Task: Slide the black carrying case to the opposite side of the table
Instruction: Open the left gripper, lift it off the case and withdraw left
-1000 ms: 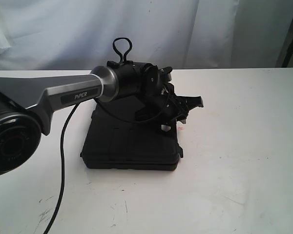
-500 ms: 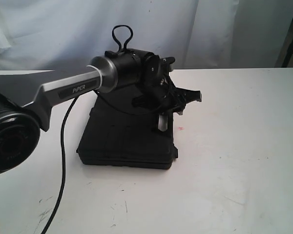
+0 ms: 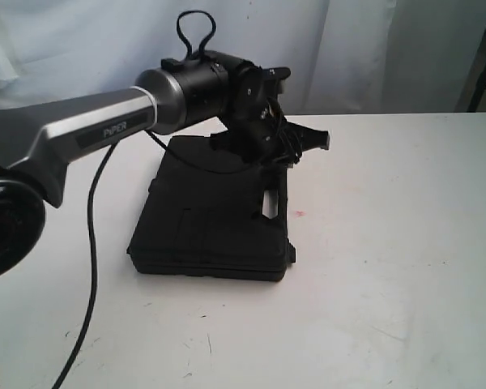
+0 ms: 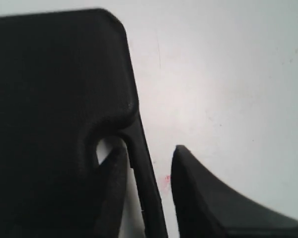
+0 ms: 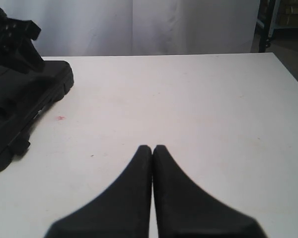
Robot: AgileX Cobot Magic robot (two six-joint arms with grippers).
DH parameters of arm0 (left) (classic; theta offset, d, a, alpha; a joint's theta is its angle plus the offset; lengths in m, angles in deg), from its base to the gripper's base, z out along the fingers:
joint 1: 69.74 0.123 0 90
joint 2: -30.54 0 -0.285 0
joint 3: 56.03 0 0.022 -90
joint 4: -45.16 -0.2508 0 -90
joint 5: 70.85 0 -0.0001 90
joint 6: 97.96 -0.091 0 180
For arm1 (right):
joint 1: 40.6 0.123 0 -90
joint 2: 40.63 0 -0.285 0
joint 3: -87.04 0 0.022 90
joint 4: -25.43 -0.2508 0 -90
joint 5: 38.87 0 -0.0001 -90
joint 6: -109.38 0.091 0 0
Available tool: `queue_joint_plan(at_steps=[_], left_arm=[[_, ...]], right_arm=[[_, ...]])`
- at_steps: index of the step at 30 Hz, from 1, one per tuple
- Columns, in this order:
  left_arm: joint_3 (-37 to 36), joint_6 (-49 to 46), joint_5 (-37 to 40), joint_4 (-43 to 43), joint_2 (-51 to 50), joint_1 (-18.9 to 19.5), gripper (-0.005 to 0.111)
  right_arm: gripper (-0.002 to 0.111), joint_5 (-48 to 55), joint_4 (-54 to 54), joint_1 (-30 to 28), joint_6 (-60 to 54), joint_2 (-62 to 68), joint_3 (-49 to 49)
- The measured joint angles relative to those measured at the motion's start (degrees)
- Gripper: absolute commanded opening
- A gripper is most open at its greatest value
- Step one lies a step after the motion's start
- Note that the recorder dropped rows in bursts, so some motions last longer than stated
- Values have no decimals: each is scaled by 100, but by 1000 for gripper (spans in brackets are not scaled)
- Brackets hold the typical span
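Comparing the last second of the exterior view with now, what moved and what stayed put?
The case slid a short way toward the left of the exterior view early in that second, then stopped. The left gripper, open, has since risen from the case's handle slot and now hangs above that edge. Nothing is held. The table and its red dot are unchanged.

frontal exterior, close wrist views, case [image 3: 211,227] in all
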Motion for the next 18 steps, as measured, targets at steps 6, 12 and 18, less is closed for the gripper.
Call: queue_joint_plan(at_steps=[6,12,18], left_arm=[[0,-45,429,-706,493,10,0],[-168,-67,824,-1167,848,9,0],[-1692,43,-66,-1469,1767,22,0]], right_arm=[[0,0,0,0,0,0,0],[0,0,0,0,0,0,0],[0,0,0,0,0,0,0]])
